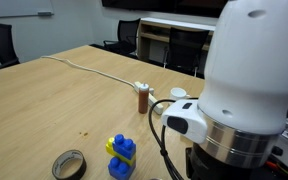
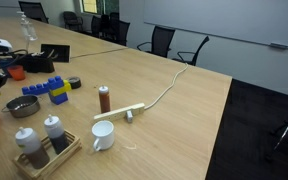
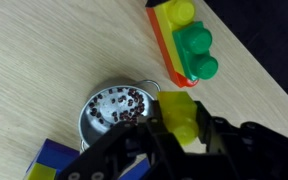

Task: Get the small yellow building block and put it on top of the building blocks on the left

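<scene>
The gripper [image 3: 182, 140] pinches one small yellow building block [image 3: 179, 108]. One metal bowl [image 3: 109, 108] and two stacks of building blocks [image 3: 46, 165] sit nearby.

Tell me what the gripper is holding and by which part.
The gripper holds the small yellow building block, pinched by its opposite sides between the jaws.

The arm [image 1: 249, 70] stood close to the camera in an exterior view, its white link and dark ringed joint filling one side. In the wrist view the gripper [image 3: 184, 128] came in from the bottom, its black fingers [image 3: 134, 150] clamped on the yellow block [image 3: 180, 105] between their tips.
</scene>
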You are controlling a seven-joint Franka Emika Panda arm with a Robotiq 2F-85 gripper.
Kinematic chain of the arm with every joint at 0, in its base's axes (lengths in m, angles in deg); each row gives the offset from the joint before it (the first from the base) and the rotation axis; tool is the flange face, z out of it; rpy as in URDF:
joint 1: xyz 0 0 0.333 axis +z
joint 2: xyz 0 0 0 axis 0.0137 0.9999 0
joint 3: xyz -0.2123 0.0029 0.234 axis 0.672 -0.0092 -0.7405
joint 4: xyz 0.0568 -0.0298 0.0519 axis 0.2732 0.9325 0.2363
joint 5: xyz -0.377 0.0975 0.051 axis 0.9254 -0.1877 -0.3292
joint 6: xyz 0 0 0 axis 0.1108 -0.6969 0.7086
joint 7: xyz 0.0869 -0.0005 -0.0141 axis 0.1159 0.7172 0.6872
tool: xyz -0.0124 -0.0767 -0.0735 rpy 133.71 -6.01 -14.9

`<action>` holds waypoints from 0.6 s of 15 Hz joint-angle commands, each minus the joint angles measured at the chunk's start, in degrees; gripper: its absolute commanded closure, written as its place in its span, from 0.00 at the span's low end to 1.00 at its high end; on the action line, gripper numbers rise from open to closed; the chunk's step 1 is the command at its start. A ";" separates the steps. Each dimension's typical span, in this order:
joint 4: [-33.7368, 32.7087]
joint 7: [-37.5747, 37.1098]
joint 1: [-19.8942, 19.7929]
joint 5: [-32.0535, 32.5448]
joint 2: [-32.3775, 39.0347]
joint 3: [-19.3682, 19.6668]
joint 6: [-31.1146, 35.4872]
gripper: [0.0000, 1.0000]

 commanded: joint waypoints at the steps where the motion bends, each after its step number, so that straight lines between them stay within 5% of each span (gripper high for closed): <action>1: 3.09 3.19 -1.53 -3.86 -2.81 -2.60 0.00 0.90; 9: 3.20 4.32 -0.25 -3.59 -2.61 -4.27 -2.37 0.90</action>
